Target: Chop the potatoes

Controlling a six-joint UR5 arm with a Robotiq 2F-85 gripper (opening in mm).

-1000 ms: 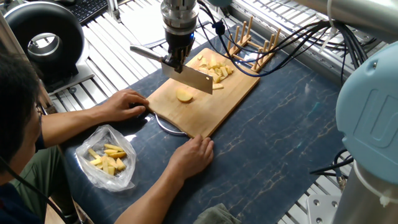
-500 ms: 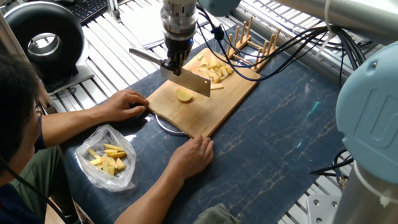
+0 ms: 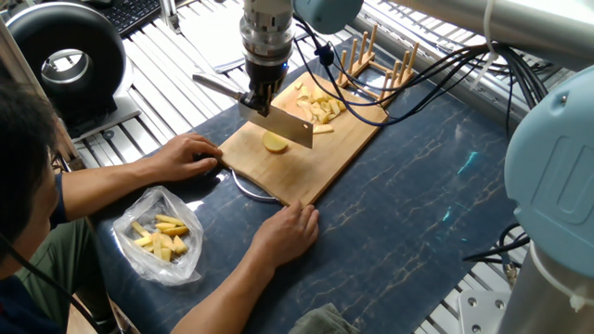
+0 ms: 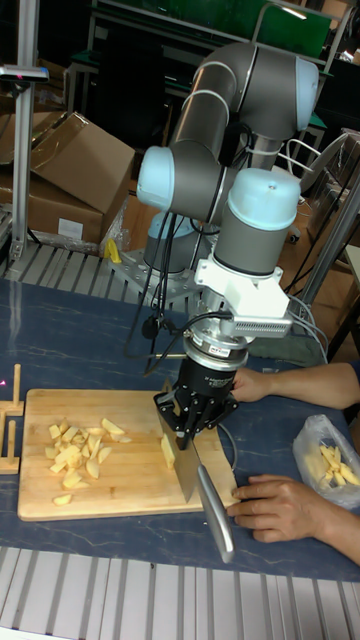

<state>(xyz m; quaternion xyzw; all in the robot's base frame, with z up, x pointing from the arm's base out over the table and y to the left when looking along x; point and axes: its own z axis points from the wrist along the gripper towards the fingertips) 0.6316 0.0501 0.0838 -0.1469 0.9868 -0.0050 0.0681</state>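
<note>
Near the middle of the frame, the hand [image 3: 259,96] grips a knife [image 3: 281,124] above one potato [image 3: 275,142], so it can chop down.

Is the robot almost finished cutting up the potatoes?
Partly. A pile of chopped pieces lies at the board's far end. The gripper holds the knife above one uncut potato chunk. That chunk remains to be chopped.

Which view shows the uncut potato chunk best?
The fixed view: the potato chunk lies in plain sight on the cutting board, just below the cleaver blade. In the tall fixed view the blade hides most of it; only a sliver shows.
</note>
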